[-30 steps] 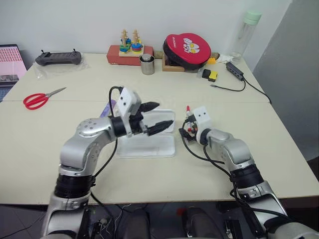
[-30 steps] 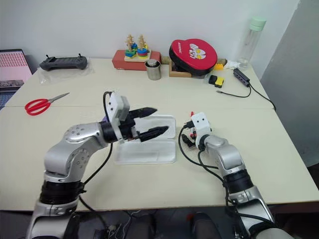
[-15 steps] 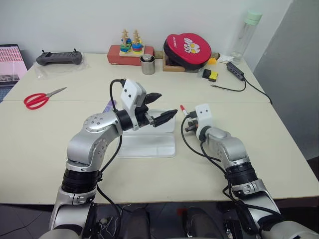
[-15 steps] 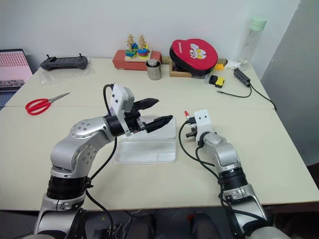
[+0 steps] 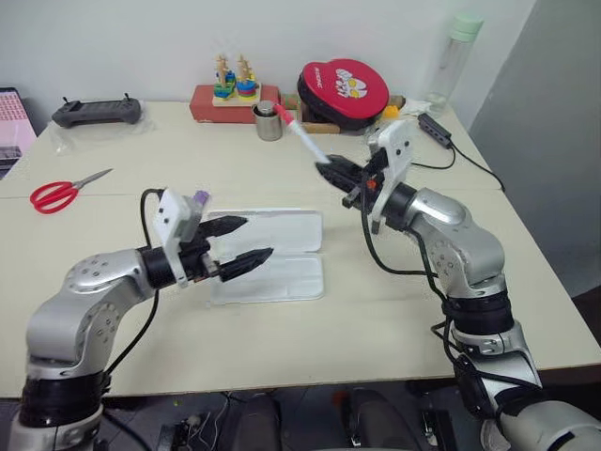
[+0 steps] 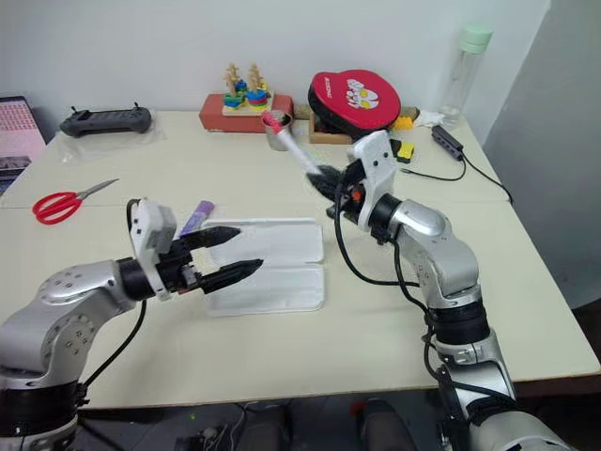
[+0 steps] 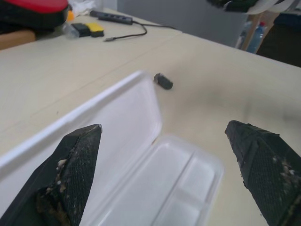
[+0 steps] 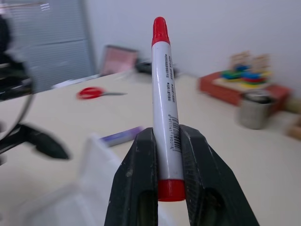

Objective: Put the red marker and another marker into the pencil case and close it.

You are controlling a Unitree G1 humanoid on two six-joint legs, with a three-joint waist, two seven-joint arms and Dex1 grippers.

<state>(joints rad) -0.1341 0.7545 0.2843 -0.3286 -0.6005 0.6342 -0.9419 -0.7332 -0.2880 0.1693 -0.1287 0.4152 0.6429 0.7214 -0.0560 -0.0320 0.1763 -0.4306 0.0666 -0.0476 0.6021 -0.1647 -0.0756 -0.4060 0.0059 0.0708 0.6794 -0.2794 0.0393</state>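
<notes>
Right wrist view: the red marker [image 8: 165, 103] is being gripped near its red tail end by the right gripper [image 5: 340, 177], whose jaws are being kept narrow on the white barrel, the capped end pointing away from the wrist; in the head views the marker is being held up above the table [image 5: 394, 310], beyond the pencil case [image 5: 268, 256] and apart from it; the pencil case is lying open on the table, its lid folded back flat and its divided tray facing up with nothing in it; the left gripper [image 5: 237, 242] is being held over the case's left part with its jaws spread wide and nothing between them; the purple highlighter [image 6: 194, 217] is lying on the table just beyond the case's far left corner; a small dark cap-like piece [image 7: 163, 81] is lying just off the lid's right edge; red-handled scissors [image 5: 61, 191] are lying well to the left.
</notes>
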